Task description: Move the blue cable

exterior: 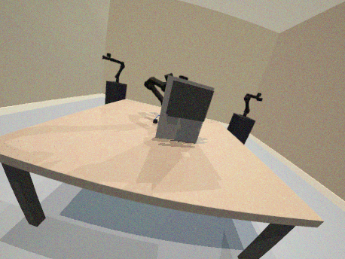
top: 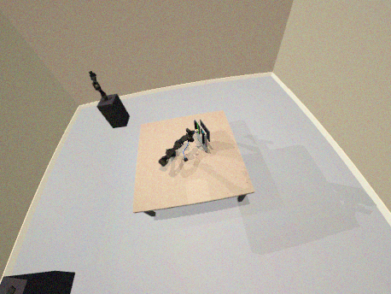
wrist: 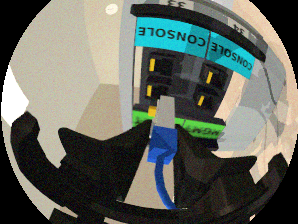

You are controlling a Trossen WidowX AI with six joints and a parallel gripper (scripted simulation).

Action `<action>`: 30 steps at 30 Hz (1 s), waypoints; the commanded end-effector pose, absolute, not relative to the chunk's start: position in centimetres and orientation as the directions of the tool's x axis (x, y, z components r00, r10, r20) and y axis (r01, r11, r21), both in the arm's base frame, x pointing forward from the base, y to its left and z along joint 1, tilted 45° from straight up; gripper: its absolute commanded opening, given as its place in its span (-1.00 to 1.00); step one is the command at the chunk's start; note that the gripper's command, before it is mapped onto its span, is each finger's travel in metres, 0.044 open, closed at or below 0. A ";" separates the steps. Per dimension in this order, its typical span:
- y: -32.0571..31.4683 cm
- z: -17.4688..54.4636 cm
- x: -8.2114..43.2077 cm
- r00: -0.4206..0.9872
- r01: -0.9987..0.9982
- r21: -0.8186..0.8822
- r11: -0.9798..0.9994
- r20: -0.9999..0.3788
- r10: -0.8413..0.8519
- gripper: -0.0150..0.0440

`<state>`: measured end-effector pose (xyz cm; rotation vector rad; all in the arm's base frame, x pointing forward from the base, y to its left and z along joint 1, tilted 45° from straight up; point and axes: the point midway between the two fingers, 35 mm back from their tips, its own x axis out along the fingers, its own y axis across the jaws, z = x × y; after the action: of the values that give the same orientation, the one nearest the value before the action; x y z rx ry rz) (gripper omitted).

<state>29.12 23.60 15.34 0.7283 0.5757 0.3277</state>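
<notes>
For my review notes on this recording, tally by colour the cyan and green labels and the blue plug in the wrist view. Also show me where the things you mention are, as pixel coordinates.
Cyan labels [wrist: 171,37]: 2
Green labels [wrist: 202,129]: 2
Blue plug [wrist: 163,137]: 1
Total: 5

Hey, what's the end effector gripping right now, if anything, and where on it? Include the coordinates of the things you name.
The end effector [wrist: 164,145] grips the blue cable's plug [wrist: 163,144], by the sides of its blue body.
</notes>
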 end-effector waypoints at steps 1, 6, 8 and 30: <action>23.7 15.6 28.8 0.801 -0.089 0.712 0.697 -0.365 0.475 -0.49; 23.7 15.5 28.5 0.800 -0.089 0.712 0.697 -0.365 0.475 -0.49; 23.8 15.5 28.3 0.800 -0.089 0.712 0.697 -0.365 0.475 -0.49; 18.4 9.5 29.2 0.801 -0.089 0.710 0.698 -0.366 0.474 -0.49</action>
<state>29.28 19.41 10.71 0.7435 0.5634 0.3244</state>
